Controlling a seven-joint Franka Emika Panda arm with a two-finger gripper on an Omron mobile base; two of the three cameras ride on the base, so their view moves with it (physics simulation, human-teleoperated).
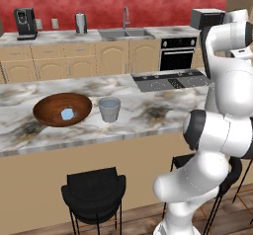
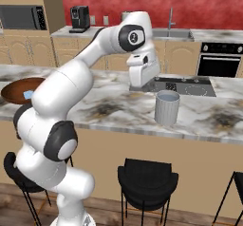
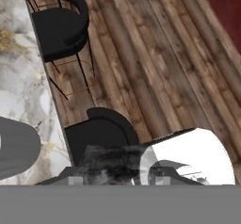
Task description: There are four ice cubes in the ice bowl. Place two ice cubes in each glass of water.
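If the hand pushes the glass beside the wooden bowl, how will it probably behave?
The glass stands upright on smooth marble counter, so it would probably slide. It narrows toward its base, so a high push may tip it. It looks nearly full, so water could spill toward the ice bowl.

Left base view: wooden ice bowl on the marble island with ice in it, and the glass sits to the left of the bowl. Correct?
Not quite. In the left base view the glass stands to the right of the ice bowl, close beside its rim. The rest holds: the bowl sits on the marble island with pale ice in it.
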